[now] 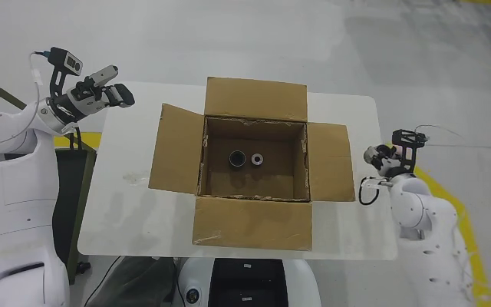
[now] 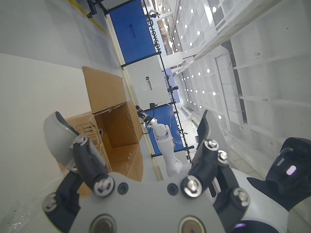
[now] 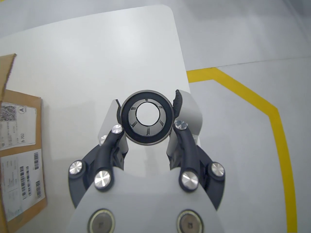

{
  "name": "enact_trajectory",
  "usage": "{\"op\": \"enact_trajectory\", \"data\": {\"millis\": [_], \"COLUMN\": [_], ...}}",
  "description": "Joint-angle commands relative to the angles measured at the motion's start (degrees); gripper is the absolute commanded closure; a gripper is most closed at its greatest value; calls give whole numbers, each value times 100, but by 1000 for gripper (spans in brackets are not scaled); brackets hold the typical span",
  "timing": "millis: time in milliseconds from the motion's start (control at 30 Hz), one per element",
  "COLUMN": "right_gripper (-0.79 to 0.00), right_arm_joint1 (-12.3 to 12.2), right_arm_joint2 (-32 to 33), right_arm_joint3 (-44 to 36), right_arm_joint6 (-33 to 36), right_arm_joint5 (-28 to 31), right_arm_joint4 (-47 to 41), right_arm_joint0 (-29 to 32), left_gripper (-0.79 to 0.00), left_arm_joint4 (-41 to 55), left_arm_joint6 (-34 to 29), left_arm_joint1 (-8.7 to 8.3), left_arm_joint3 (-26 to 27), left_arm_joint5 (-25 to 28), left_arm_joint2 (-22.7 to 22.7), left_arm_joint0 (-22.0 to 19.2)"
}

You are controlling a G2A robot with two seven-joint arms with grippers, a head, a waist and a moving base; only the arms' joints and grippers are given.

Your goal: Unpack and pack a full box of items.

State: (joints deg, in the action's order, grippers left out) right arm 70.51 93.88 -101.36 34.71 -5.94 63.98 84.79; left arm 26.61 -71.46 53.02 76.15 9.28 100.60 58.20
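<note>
box open, flaps spread, mid-table; tube, washer inside. right gripper over table's right edge, clamped on ring. left gripper raised off far-left corner, fingers wide.

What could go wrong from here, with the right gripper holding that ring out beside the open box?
1. The right gripper clamps the black-rimmed metal ring only across its round outer edge, so the ring might slip or twist out.
2. The ring hangs above the table close to its rounded corner. If it is dropped or set down here, it could bounce or roll off onto the floor.
</note>
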Motion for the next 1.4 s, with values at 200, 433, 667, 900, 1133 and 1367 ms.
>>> {"op": "enact_trajectory", "data": {"millis": [200, 433, 667, 900, 1133, 1367], "right_gripper": [0, 0, 0, 0, 0, 0], "right_arm_joint1": [-12, -1, 15, 47, 77, 97], "right_arm_joint2": [92, 15, -178, -789, -1458, -1845], "right_arm_joint3": [-601, -1175, -1782, -2021, -2120, -2212], "right_arm_joint6": [-49, -252, -560, -843, -768, -735], "right_arm_joint5": [-13, -86, -52, 188, 392, 652], "right_arm_joint4": [81, 199, 376, 612, 1005, 1062], "right_arm_joint0": [231, 351, 465, 402, 229, 199], "left_gripper": [-785, -785, -785, -785, -785, -785], "left_arm_joint4": [0, 0, 0, 0, 0, 0], "left_arm_joint6": [0, 0, 0, 0, 0, 0], "left_arm_joint1": [0, 0, 0, 0, 0, 0], "left_arm_joint3": [0, 0, 0, 0, 0, 0], "left_arm_joint5": [0, 0, 0, 0, 0, 0], "left_arm_joint2": [0, 0, 0, 0, 0, 0], "left_arm_joint0": [0, 0, 0, 0, 0, 0]}}
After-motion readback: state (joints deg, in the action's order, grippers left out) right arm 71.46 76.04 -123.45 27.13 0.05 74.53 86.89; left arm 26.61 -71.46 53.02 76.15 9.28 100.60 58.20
